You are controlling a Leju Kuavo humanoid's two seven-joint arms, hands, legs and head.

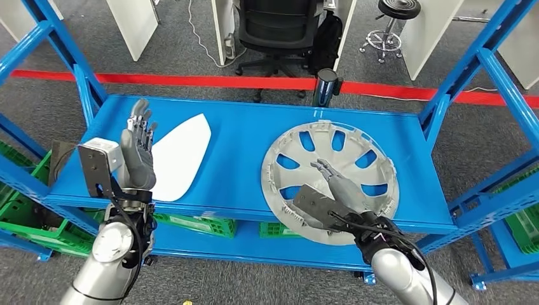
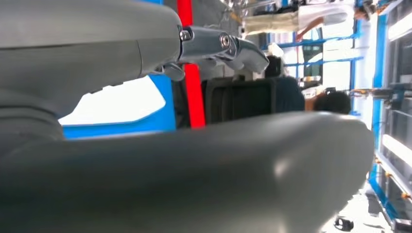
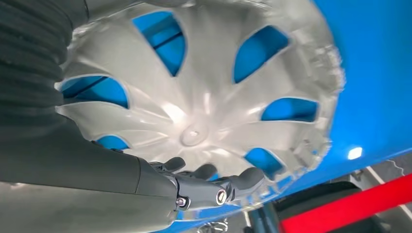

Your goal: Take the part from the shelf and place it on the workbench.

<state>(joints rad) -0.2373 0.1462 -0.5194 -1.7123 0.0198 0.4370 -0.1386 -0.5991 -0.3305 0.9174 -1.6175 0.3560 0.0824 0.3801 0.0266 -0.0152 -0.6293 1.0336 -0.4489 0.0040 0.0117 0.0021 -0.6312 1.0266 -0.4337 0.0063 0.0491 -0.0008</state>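
A silver hubcap lies flat on the right half of the blue shelf, its front rim reaching the shelf's front edge. My right hand is stretched out over its middle, fingers straight and apart, gripping nothing. In the right wrist view the fingertips hover well above the hubcap near its hub. A white flat panel lies on the shelf's left half. My left hand stands upright beside it, fingers spread and empty. The left wrist view shows that panel beyond the fingers.
Blue uprights frame the shelf on both sides. Green crates sit on the lower level. A chrome cylinder stands behind the back edge. Beyond a red barrier belt are an office chair and a stool.
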